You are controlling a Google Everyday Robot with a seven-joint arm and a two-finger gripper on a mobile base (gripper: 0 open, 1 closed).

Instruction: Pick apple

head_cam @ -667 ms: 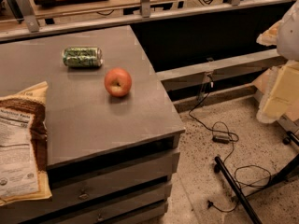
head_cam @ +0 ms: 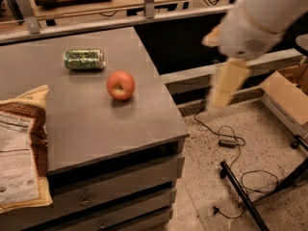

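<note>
The apple point(head_cam: 120, 85) is small, round and red with yellow-orange patches. It stands on the grey cabinet top point(head_cam: 96, 124), near its right edge. My gripper point(head_cam: 224, 88) hangs from the white arm point(head_cam: 255, 23) at the upper right. It is over the floor beyond the cabinet's right edge, well to the right of the apple and apart from it. It holds nothing that I can see.
A green patterned can point(head_cam: 84, 59) lies on its side behind and left of the apple. A chip bag point(head_cam: 19, 148) lies at the front left. Cables point(head_cam: 231, 141), black stand legs point(head_cam: 245, 196) and a cardboard box point(head_cam: 288, 97) are on the floor to the right.
The arm has swung in from the right edge towards the cabinet and now shows large at the upper right. The apple and the can have not moved.
</note>
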